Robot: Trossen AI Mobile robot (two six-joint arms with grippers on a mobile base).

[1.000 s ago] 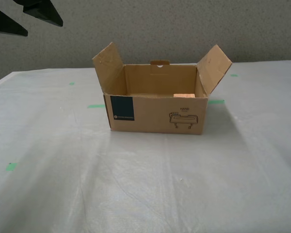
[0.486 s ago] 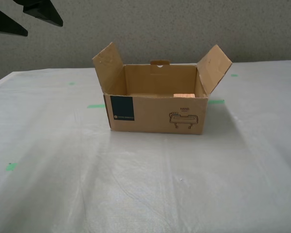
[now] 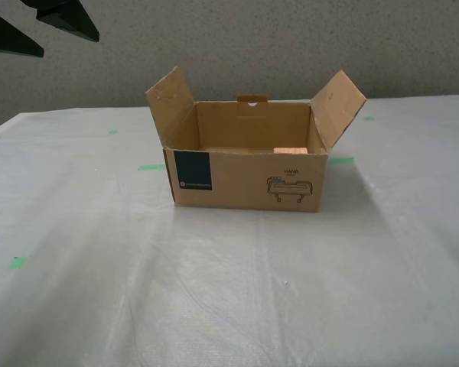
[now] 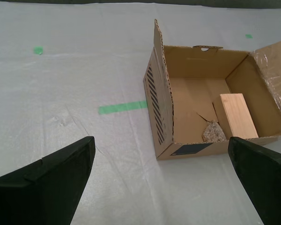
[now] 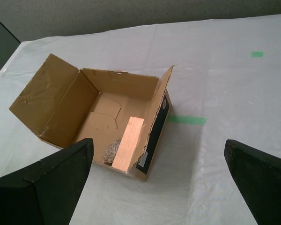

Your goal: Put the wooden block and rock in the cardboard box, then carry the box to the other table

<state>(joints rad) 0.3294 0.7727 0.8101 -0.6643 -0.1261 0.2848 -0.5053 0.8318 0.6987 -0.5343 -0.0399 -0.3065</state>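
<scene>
Exterior view, left to right: cardboard box (image 3: 245, 157) centered on the other table (image 3: 99, 252), flaps up. Inside, rock (image 4: 213, 132) beside wooden block (image 4: 237, 116). Both end effectors, first (image 5: 159, 180) and second (image 4: 161, 180), spread and empty; delivery looks complete.

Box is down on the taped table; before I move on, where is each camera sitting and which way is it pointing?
Exterior view: on my body, off the arms, higher than the cardboard box, looking forward and down at its front; dark arm parts at the exterior view's upper left.
Second wrist view: on my second gripper, raised beside the box, looking down in; open fingers frame it.
First wrist view: on my first gripper, raised at the opposite flap; open fingers show.
Shared: both wrist views show the wooden block and rock inside.
</scene>
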